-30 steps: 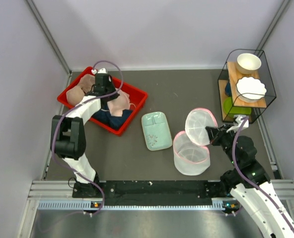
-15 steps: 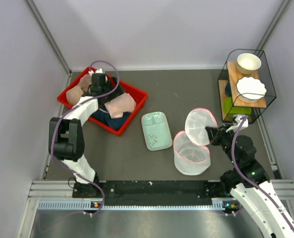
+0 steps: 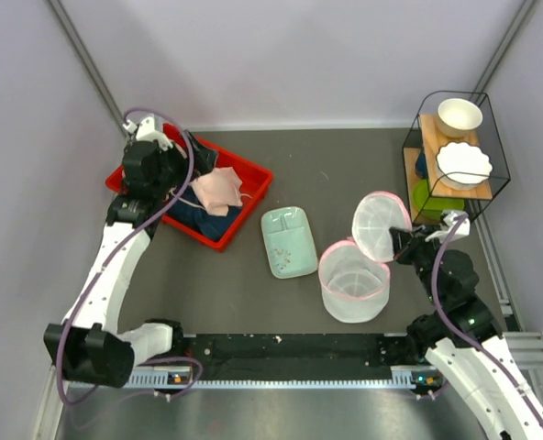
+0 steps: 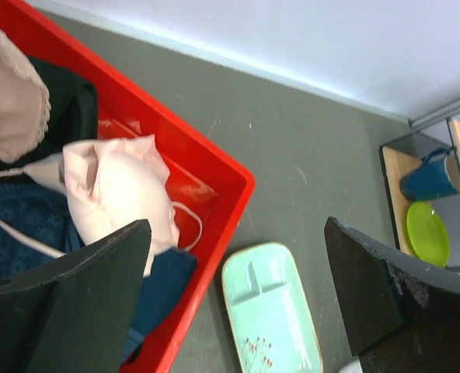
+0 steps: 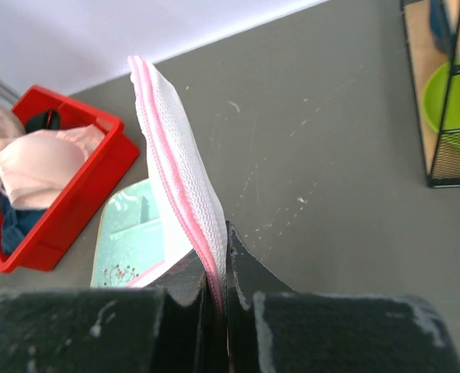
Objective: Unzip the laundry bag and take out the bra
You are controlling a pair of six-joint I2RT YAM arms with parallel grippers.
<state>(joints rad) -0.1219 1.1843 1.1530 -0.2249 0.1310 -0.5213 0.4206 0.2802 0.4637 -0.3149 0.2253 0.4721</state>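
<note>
Bra (image 3: 216,188) seemingly loose in red bin (image 4: 191,148)

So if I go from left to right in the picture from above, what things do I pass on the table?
Red bin holding the bra → mint tray → laundry bag → wire shelf.

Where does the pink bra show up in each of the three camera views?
Top external: the bra lies upper left, inside the red bin.
Left wrist: the bra is left of centre, in the bin.
Right wrist: the bra is at the far left edge, in the bin.
Shared landmark: the red bin, with the mint tray beside it.
</note>
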